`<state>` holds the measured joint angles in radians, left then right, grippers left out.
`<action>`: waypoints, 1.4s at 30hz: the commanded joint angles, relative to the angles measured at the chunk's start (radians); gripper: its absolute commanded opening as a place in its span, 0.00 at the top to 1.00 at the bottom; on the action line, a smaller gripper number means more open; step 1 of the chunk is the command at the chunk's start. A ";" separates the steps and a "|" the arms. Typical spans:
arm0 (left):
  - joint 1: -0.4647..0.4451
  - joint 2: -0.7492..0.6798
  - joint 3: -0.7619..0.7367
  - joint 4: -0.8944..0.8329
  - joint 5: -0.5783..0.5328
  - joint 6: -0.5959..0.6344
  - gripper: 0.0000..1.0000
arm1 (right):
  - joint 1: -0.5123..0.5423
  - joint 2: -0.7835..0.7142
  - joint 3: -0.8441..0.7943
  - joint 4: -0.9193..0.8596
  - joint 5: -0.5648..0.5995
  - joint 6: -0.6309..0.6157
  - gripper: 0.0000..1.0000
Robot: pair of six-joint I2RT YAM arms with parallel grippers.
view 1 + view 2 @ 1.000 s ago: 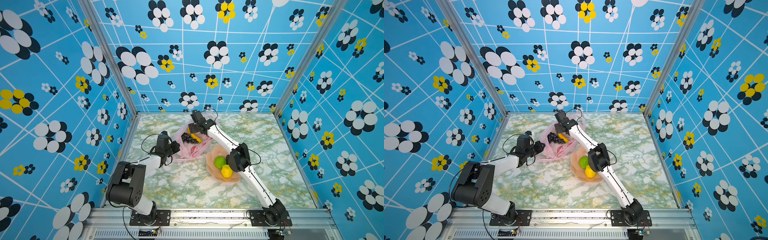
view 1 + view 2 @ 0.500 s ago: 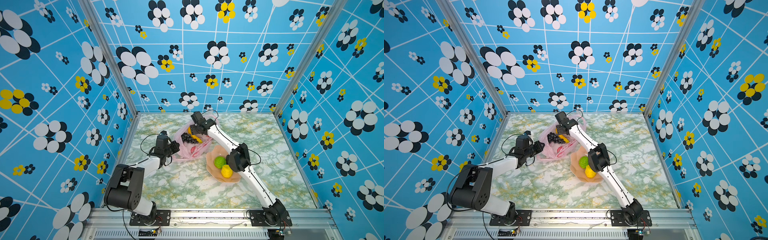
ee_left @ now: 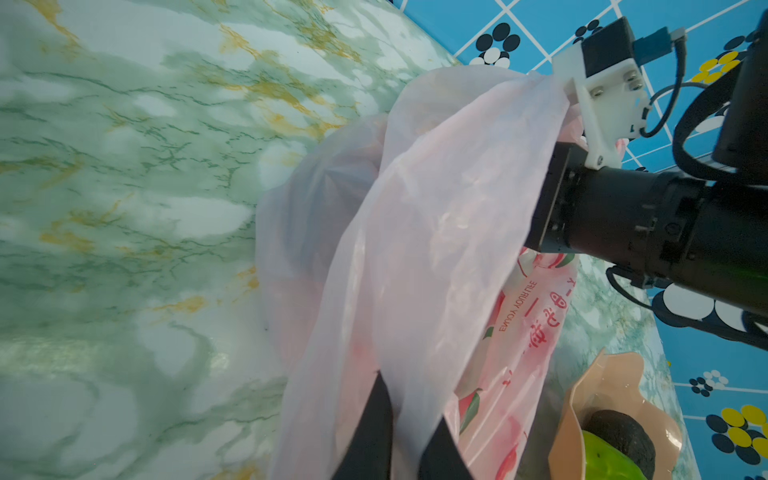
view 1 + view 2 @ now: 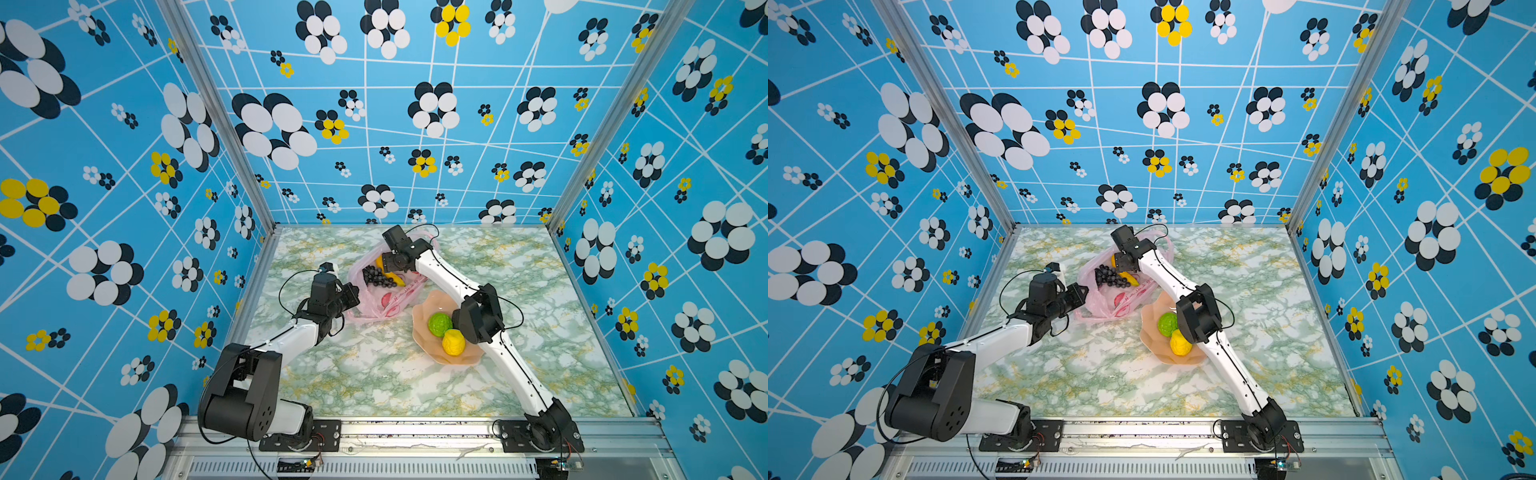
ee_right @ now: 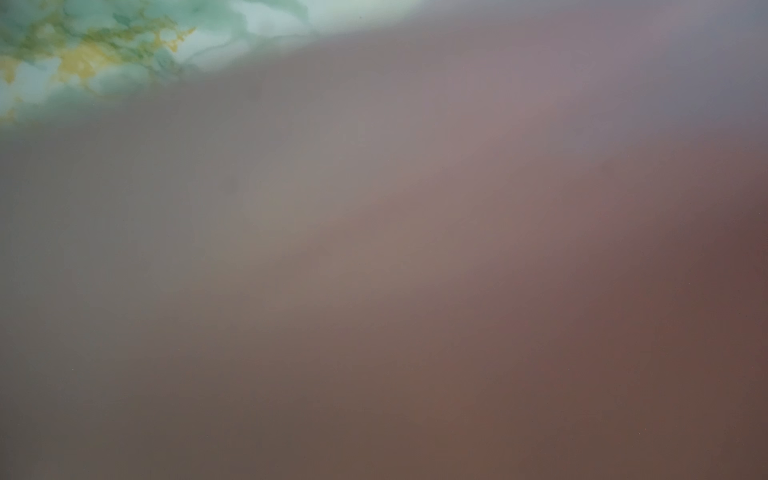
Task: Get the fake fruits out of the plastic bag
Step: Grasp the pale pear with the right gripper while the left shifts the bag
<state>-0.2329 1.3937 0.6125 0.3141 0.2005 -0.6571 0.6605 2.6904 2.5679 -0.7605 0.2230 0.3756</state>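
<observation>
Your left gripper (image 3: 409, 399) is closed down narrow on a fold of the pink plastic bag (image 3: 436, 232). In the left wrist view the film runs between its two black fingers (image 3: 374, 428). In both top views this gripper sits at the bag's left edge.

The bag lies on the marble-patterned table (image 4: 374, 374), toward the back middle, just beside the peach dish (image 4: 424, 305). Its mouth is open upward.

Your right gripper (image 4: 390, 268) reaches down into that mouth from the far side. Film and the gripper body hide its jaws, so I cannot tell how they stand. The right wrist view gives only a pinkish-brown blur with one corner of table.

Fruit inside the bag: a black grape bunch (image 4: 378, 277) with a yellow banana (image 4: 397, 280) touching it, both just beside the right gripper.

Fruit on the dish: a green fruit (image 4: 439, 324) and a yellow fruit (image 4: 453, 343), touching each other. The left wrist view also shows a dark fruit (image 3: 623, 432) against the green one. The right arm's elbow (image 4: 478, 318) hangs over the dish's right side.
</observation>
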 commanded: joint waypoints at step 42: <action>-0.082 0.266 0.357 -0.444 -0.209 0.046 0.28 | 0.028 -0.061 0.008 0.052 0.005 -0.024 0.10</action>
<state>-0.3080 1.6409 0.9344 -0.1055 -0.0246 -0.6098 0.6971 2.6579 2.5629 -0.6922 0.2268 0.3485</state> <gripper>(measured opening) 0.775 0.902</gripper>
